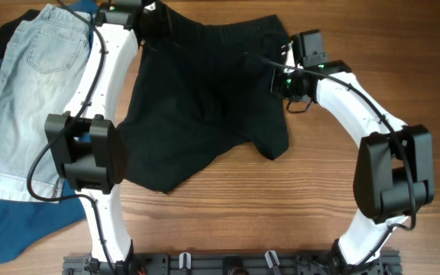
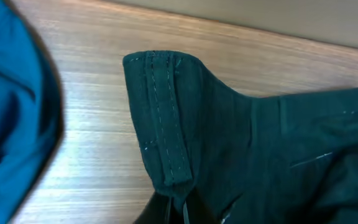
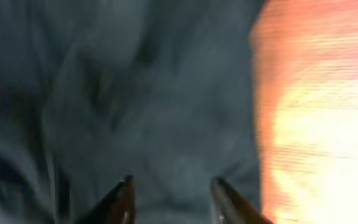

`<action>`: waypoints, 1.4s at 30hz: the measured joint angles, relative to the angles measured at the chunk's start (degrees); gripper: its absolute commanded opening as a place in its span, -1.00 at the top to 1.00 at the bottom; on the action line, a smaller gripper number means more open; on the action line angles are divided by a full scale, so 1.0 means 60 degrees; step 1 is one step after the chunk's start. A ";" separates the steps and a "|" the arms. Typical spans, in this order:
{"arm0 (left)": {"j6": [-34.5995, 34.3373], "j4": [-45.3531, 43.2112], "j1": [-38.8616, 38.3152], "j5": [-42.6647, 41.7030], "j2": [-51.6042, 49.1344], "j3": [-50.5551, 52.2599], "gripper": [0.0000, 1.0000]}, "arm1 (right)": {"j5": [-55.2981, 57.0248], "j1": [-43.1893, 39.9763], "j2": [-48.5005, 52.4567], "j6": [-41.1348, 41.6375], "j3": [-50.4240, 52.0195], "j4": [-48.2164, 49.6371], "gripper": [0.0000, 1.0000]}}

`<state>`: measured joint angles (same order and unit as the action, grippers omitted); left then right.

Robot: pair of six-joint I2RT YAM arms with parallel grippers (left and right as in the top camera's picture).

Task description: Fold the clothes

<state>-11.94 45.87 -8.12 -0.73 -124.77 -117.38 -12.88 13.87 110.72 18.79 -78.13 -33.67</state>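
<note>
The black shorts (image 1: 197, 99) lie spread across the upper middle of the wooden table, with one leg pointing toward the front. My left gripper (image 1: 155, 23) is at their far left corner. In the left wrist view it (image 2: 182, 210) is shut on the dark fabric just below the stitched waistband corner (image 2: 160, 118). My right gripper (image 1: 285, 65) hovers at the shorts' right edge. The right wrist view is blurred, but it shows this gripper (image 3: 173, 183) open, fingers apart over the black cloth (image 3: 135, 93), with nothing pinched between them.
Pale-blue denim shorts (image 1: 37, 84) lie at the far left on top of a deep-blue garment (image 1: 14, 221), which also shows in the left wrist view (image 2: 11, 112). Bare wood (image 1: 243, 221) shows in front of the black shorts and to their right.
</note>
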 measured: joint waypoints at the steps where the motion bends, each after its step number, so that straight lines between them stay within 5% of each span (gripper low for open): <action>1: 0.0000 0.0109 0.0102 0.0004 0.0000 0.0000 0.92 | -0.0022 0.0182 0.0000 -0.0306 0.0000 -0.0222 -0.14; 7: -0.0004 0.0262 0.0404 0.0004 0.0000 0.0000 0.92 | 0.0120 0.1330 0.0000 -0.1464 0.0000 0.0637 -0.40; 24: -0.0208 0.0284 0.0401 -0.0142 0.0000 0.0000 0.92 | 0.0882 0.2623 0.1319 -0.3661 -0.0004 0.2233 -0.39; 29: -0.0215 0.0295 0.0401 -0.0142 0.0000 0.0000 0.92 | 0.1384 0.2889 0.1337 -0.3646 -0.0004 0.2612 -0.18; 42: -0.0215 0.0364 0.0401 -0.0142 0.0000 0.0000 0.92 | 0.3483 0.2889 0.1632 -0.1690 -0.0007 0.2758 0.91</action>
<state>-13.23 48.05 -5.72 -1.58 -124.77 -117.38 8.01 31.20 120.51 8.64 -78.17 -17.12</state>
